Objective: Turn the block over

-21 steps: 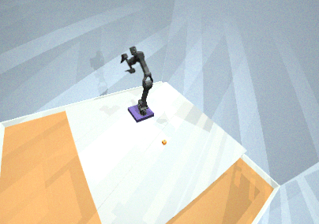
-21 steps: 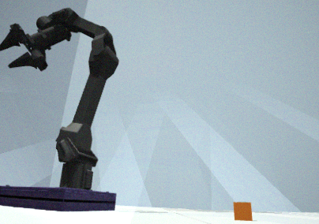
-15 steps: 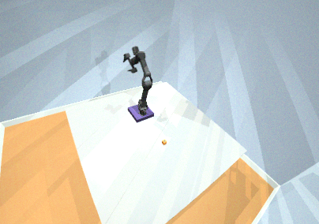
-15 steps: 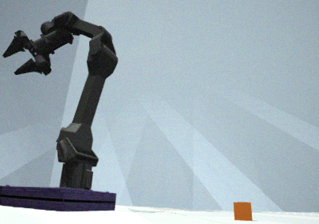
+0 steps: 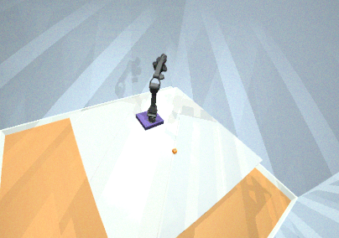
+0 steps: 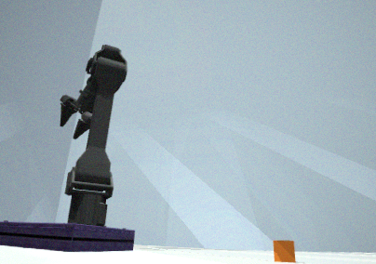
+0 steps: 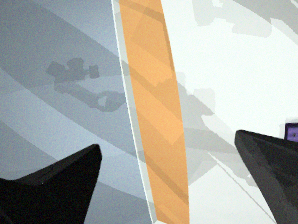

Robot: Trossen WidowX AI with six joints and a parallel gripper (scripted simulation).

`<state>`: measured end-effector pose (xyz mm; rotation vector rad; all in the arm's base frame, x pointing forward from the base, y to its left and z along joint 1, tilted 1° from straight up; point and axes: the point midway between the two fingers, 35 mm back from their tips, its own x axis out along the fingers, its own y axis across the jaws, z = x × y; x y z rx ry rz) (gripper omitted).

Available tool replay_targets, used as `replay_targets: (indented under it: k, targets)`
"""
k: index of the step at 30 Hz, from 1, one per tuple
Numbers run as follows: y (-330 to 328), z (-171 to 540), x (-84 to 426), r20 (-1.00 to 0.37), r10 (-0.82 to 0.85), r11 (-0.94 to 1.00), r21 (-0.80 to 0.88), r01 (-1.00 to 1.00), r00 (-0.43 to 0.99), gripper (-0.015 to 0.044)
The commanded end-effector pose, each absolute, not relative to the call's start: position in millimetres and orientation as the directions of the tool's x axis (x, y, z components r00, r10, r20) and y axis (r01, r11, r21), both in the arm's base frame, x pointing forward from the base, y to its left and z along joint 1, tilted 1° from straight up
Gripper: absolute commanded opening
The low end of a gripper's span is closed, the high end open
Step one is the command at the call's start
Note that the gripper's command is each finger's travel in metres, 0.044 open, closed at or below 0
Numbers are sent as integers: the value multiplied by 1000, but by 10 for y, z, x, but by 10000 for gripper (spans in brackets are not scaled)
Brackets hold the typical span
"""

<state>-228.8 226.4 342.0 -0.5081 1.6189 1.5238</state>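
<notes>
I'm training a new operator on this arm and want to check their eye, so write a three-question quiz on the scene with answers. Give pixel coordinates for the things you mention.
1. True or false: the orange block [image 5: 174, 151] [image 6: 284, 251] is between the gripper's fingers.
2. Multiple choice: what color is the slab [image 5: 144, 125] [image 6: 102, 240] [image 7: 292, 132] under the arm [image 5: 153, 96] [image 6: 100, 125]? (a) green (b) purple (c) red
3. Fill in the blank: in the exterior view, the block stands to the ____ of the slab in the picture.

Key: 1 false; 2 b; 3 right
</notes>
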Motion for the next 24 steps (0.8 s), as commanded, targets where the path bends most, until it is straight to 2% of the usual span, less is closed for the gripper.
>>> replay_targets:
  k: [1,7,13,19,24]
  targets:
    - [2672,3289,-1866,-801,336,268,586,-764,-496,440]
    - [3228,3016,-1053,-842,416,420,513,-749,-343,440]
    - [3507,2743,-63,-876,445,583,441,-682,-186,440]
    - [3455,2468,991,-905,423,734,368,-570,-40,440]
    - [3142,2224,1819,-931,362,830,298,-471,49,440]
